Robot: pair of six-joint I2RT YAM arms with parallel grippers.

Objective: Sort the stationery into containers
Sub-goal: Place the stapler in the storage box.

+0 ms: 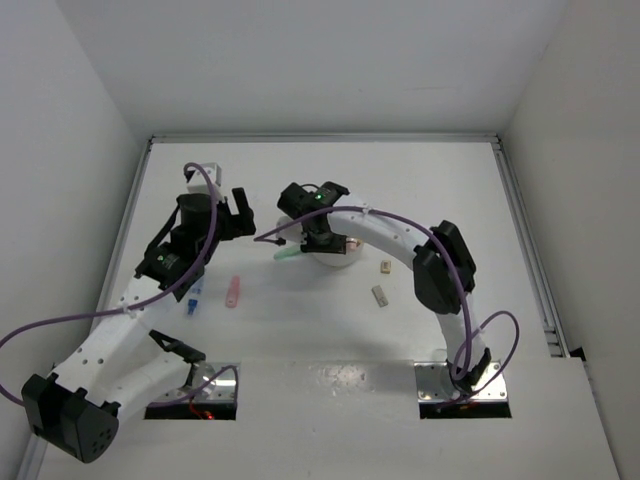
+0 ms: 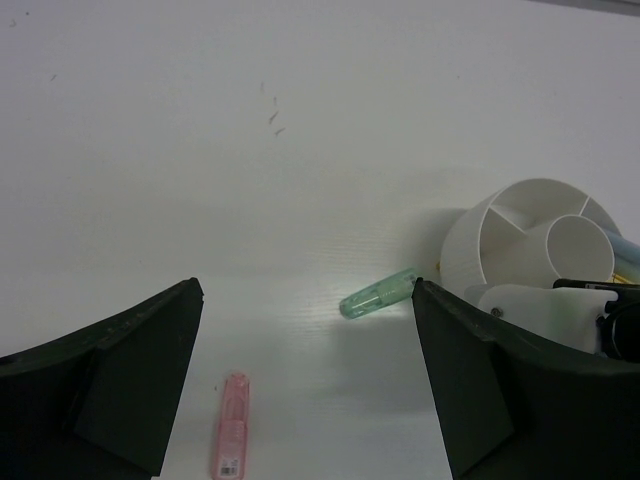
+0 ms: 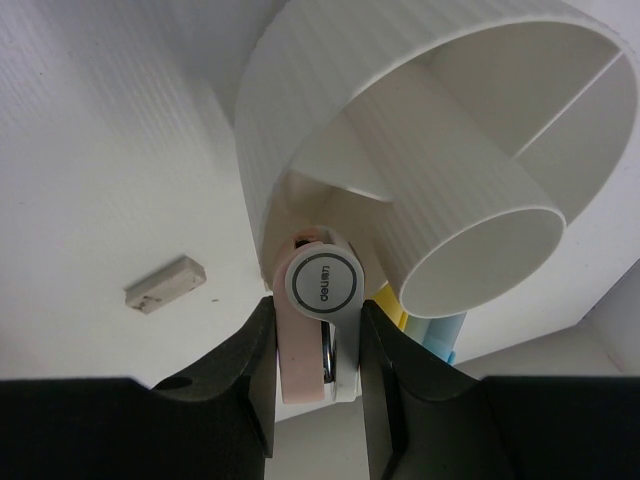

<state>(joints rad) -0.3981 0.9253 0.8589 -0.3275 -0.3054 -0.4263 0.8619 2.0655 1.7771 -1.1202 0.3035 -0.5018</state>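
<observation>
While the right gripper (image 3: 318,345) pinches a pink piece with a round white cap (image 3: 322,283) at the rim of the white organiser (image 3: 330,110), the step in hand looks to be dropping that piece into a wedge compartment; its fingers are pressed against both sides of the piece, which hangs between the outer wall and the central well; a yellow marker (image 3: 400,318) and a light blue marker (image 3: 440,330) already sit in the compartment alongside. I judge the next move calls for spreading the fingers so the piece falls inside rather than onto the rim. The left gripper (image 2: 308,290) is spread wide and holds nothing; below it on the table (image 2: 200,150) lie a green marker (image 2: 378,293), just beside the organiser, and a pink marker (image 2: 232,440), apart from it; a tan eraser (image 3: 165,285) also waits on the table.
</observation>
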